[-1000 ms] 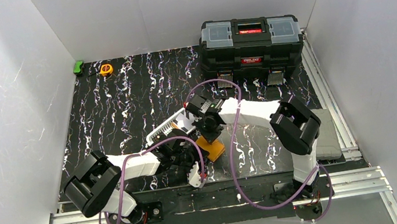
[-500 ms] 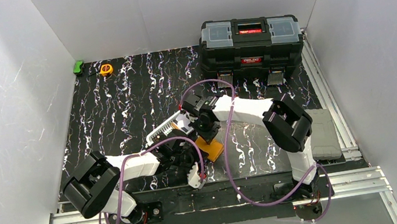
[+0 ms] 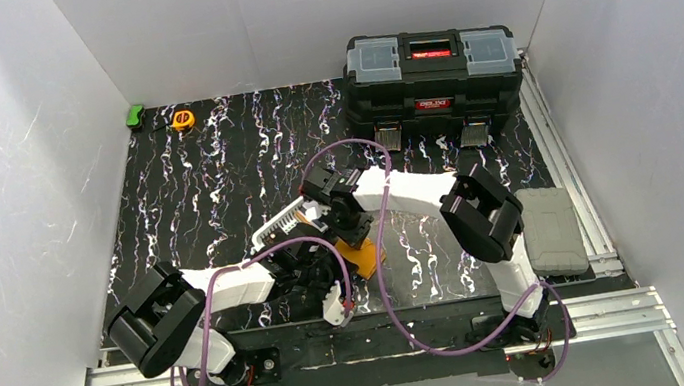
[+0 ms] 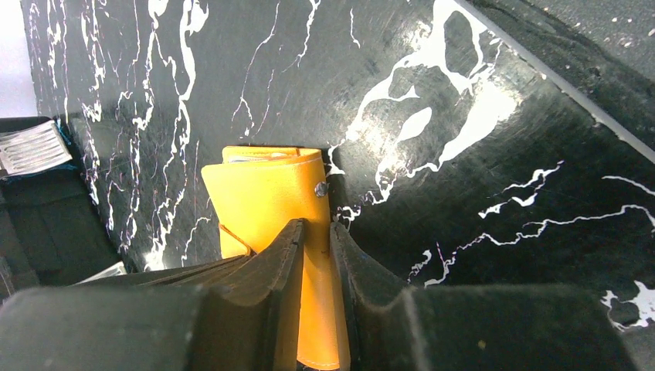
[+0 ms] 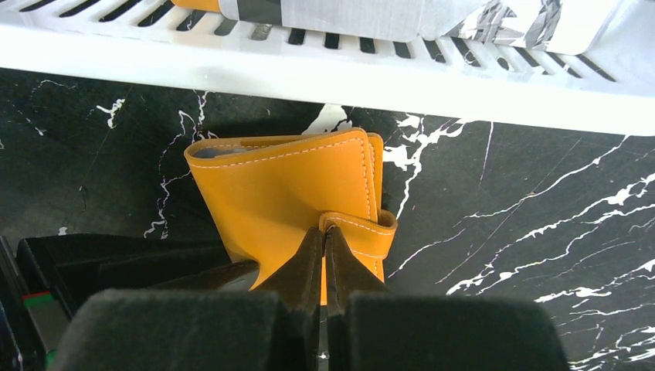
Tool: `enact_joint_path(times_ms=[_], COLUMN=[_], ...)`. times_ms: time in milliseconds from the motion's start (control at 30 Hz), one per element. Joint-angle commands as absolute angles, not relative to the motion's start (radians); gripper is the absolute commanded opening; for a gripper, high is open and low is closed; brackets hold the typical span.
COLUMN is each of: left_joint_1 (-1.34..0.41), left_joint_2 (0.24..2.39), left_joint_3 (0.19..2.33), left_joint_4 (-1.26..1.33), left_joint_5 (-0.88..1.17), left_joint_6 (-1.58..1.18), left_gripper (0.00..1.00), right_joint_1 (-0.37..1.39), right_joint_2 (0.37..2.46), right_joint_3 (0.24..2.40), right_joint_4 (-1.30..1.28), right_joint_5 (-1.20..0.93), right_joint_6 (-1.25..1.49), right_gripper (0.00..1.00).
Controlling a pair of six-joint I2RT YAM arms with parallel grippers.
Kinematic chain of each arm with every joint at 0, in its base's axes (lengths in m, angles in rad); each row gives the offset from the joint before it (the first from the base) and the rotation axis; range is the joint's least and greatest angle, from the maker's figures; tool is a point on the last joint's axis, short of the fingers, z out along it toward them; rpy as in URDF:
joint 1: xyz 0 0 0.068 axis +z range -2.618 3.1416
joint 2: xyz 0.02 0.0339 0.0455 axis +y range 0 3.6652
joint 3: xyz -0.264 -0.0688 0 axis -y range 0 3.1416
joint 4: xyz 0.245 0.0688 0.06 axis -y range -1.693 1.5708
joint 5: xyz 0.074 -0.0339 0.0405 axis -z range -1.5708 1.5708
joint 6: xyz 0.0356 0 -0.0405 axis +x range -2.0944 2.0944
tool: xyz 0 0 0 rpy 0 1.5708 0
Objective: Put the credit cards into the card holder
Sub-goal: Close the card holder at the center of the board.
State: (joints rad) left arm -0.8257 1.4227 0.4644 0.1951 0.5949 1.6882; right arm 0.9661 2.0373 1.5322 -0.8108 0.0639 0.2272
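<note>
Leftward went the right arm [image 3: 419,192] over the last second, its elbow swinging in from the right edge and uncovering more of the grey pad [image 3: 550,229] there, while the left arm [image 3: 230,284] kept its place. The card holder [image 5: 286,185], orange and folded, lay on the black marbled counter [image 3: 216,190] near the arms, just beside the near side of the white slotted basket [image 5: 309,73]. The right gripper [image 5: 324,232] had its jaws pressed together on the holder's snap tab, pinching it with no gap showing. The left gripper [image 4: 315,226] had its jaws nipped on an orange edge of the same card holder, close to the metal snap [image 4: 320,188]. The credit cards [image 5: 347,15] sat inside the basket, lying over its slots: a greyish one with a dark stripe, and an orange corner to its left; how many there were could not be told. A black toolbox [image 3: 432,69] stood at the far right of the counter, and a tape measure [image 3: 183,119] and a small green thing [image 3: 135,115] lay at the far left corner.
</note>
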Motion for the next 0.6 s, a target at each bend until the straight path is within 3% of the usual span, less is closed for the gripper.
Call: enact_joint_path(times_ms=[0,567], left_joint_1=[-0.822,-0.809], left_joint_2=[1.411,1.422], left_joint_3=[0.437,0.470], left_joint_4=[0.071,0.038], left_joint_5=[0.606,0.584], left_joint_6=[1.683,1.691], left_gripper=[0.15,0.11], right_joint_1=[1.023,1.061], right_joint_2=[2.208,2.286], right_joint_3=[1.461,1.419], right_joint_4=[-0.726,-0.685], right_joint_5=[0.029,0.008], right_joint_6=[0.243,0.246], right_gripper=[0.01,0.01])
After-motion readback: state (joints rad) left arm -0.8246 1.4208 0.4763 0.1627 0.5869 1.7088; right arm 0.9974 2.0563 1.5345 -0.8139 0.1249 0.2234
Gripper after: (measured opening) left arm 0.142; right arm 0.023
